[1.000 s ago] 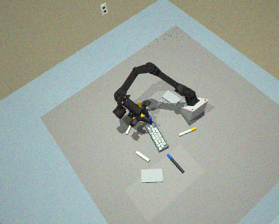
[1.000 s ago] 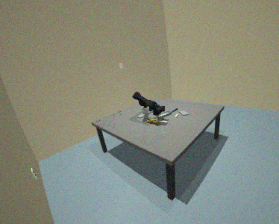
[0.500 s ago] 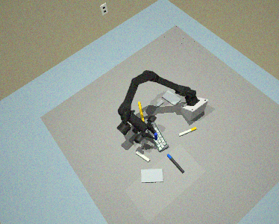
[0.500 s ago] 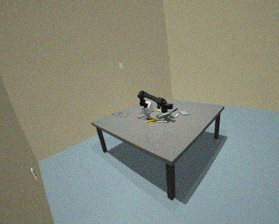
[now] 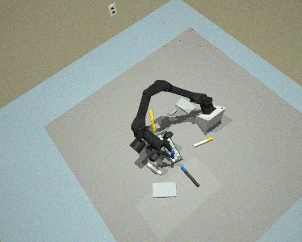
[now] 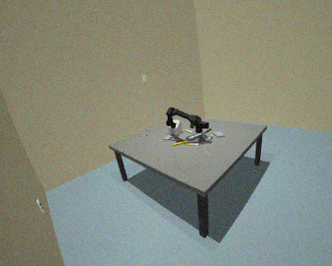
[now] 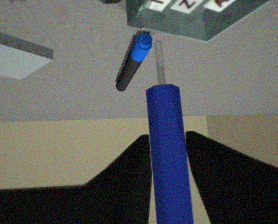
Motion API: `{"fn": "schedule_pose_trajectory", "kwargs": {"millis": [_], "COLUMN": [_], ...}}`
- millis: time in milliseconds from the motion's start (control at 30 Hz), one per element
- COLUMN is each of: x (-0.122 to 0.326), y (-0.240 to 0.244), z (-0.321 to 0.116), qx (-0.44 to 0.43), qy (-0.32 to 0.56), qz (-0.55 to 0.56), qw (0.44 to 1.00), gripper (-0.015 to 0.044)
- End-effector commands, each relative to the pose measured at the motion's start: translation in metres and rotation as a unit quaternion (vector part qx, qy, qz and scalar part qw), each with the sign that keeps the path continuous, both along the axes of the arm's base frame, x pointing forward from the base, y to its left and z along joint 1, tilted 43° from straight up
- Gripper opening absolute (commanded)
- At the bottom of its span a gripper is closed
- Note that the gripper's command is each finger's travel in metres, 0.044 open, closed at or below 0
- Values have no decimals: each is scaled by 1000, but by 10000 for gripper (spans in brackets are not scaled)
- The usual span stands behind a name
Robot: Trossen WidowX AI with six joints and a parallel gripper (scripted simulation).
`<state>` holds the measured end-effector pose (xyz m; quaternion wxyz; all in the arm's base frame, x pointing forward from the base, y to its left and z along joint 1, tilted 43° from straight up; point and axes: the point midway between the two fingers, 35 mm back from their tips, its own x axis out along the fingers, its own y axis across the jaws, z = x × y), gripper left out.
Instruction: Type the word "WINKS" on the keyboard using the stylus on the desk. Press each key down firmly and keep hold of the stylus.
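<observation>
The keyboard (image 5: 176,156) (image 7: 200,22) lies at the top of the wrist view. The gripper's fingers, closed to a narrow gap, grip the blue stylus (image 5: 173,153) (image 7: 169,150). A blue-tipped black marker (image 5: 190,177) (image 7: 131,67) lies left of the stylus there.

Pictured across a single desk (image 5: 101,121) (image 6: 191,164), three of its legs (image 6: 202,215) in sight: one robot arm (image 5: 142,109) (image 6: 184,114) with one gripper (image 5: 171,152) (image 7: 167,141), one keyboard (image 5: 178,158) (image 6: 192,137) (image 7: 200,25), one blue stylus (image 5: 172,154) (image 7: 169,155), one blue-ended black marker (image 5: 191,177) (image 7: 129,70), one yellow stick (image 5: 153,120) (image 6: 179,143) and one yellow-ended white marker (image 5: 203,142) (image 6: 188,130). Pale flat blocks number three, two larger blocks (image 5: 164,189) and one small block (image 5: 173,112). The top view shows one plain white stick (image 5: 154,168); the exterior view adds another pale stick (image 6: 192,144). One wall outlet (image 5: 112,10) appears from above, two wall fittings (image 6: 144,78) from outside.
</observation>
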<state>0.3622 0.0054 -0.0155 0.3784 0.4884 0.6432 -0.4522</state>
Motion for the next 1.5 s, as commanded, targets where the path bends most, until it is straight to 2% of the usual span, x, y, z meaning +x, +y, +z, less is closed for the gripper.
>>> {"fn": "schedule_pose_trajectory", "kwargs": {"millis": [0, 367, 467, 500, 1467], "x": [-2, -2, -2, -2, -3], "y": [-6, -6, -6, -6, -14], "z": [-9, -9, -11, -11, -19], "qx": [2, 2, 2, 2, 2], "qy": [3, 3, 3, 3, 3], "qz": [0, 0, 0, 0, 0], "qw": [1000, 1000, 1000, 1000, 1000], "gripper": [0, 0, 79, 81, 81]}}
